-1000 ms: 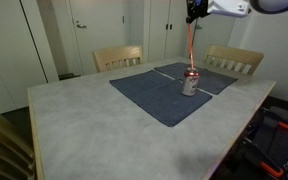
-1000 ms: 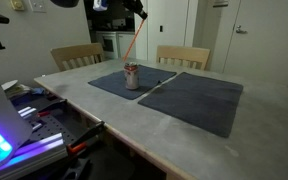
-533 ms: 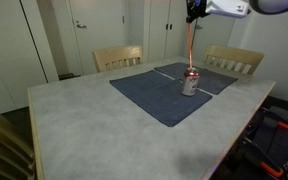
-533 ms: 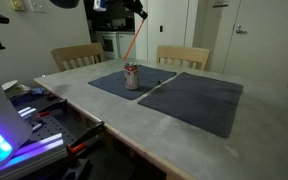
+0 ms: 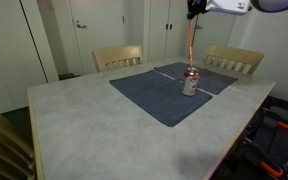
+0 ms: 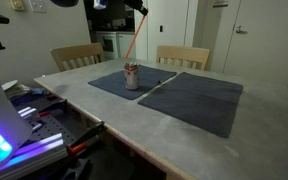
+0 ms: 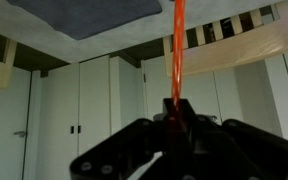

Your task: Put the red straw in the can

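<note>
Gripper (image 5: 193, 13) sits at the top edge of the frame, right of centre, in an exterior view, and at the top edge, left of centre, in another exterior view (image 6: 140, 9). Its jaws are clenched on the upper end of the red straw (image 5: 190, 45), and the wrist view confirms this: the dark fingers (image 7: 156, 128) close around the straw (image 7: 175, 55) at lower centre of that picture. That picture appears inverted, with the table surface along its top. The straw hangs down from the gripper, nearly upright in one exterior view and leaning down to the left in the other (image 6: 135, 40). Its lower end hangs clear of the can (image 5: 190, 84). The can stands upright on a dark blue mat (image 5: 154, 95), close to that mat's right edge, in the right half of the frame. A second mat (image 6: 199, 102) lies just beside the first, to the right of the can (image 6: 132, 78). Both mats lie on a pale grey table (image 5: 84, 125). Two wooden chairs (image 5: 118, 57) (image 5: 234, 61) stand at the far side of the table, with white doors (image 5: 84, 30) behind them.
</note>
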Controlling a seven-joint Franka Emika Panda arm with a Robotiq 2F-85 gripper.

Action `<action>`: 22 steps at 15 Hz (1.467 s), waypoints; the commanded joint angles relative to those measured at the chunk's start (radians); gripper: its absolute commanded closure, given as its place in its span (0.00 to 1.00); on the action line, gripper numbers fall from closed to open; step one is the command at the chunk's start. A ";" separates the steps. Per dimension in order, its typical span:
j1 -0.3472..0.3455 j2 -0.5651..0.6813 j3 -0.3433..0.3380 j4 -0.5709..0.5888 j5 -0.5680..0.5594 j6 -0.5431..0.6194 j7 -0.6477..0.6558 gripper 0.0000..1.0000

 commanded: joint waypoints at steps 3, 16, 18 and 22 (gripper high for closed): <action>-0.048 -0.041 0.022 0.000 -0.030 0.003 0.032 0.98; -0.141 -0.035 0.080 -0.002 -0.040 -0.002 0.038 0.98; -0.147 -0.028 0.092 -0.003 -0.040 -0.003 0.046 0.98; -0.153 -0.020 0.106 -0.003 -0.040 0.007 0.069 0.98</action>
